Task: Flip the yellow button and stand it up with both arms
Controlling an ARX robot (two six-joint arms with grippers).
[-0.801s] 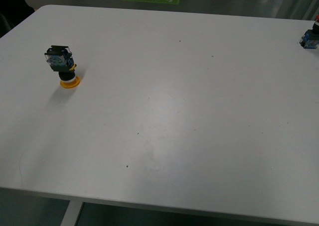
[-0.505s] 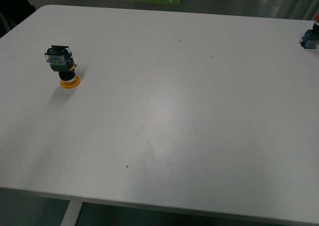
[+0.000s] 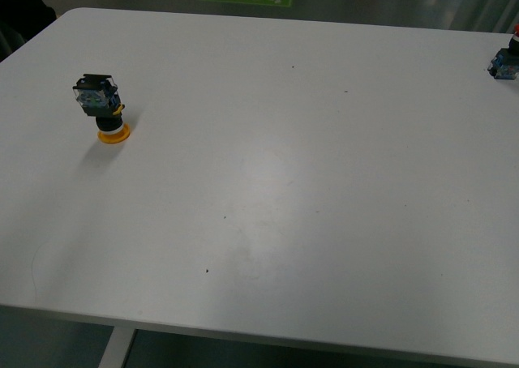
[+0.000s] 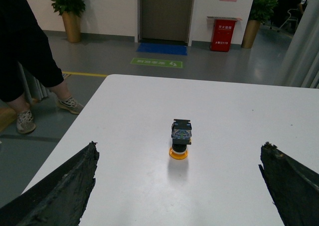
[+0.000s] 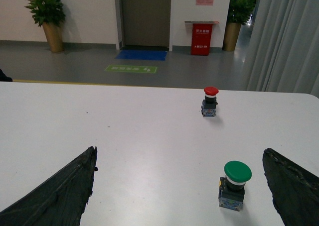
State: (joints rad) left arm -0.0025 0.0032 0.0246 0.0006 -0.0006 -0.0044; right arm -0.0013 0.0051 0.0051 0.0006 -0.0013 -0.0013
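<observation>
The small yellow-capped push-button switch stands cap-down on the white desk, ungrasped. The left tool and right tool gape empty (neither touches it); next, I judge, a reach to grip its block.

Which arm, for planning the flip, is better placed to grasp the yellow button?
Probably left. The yellow button stands cap-down at the table's left, centred ahead of the open left gripper; the right gripper faces a red button and green button.

On the plain white table, the yellow button shows an orange-yellow cap, black collar and black-blue block with a clear part, while the red switch and green switch, both on that table, have blue-black bodies.
</observation>
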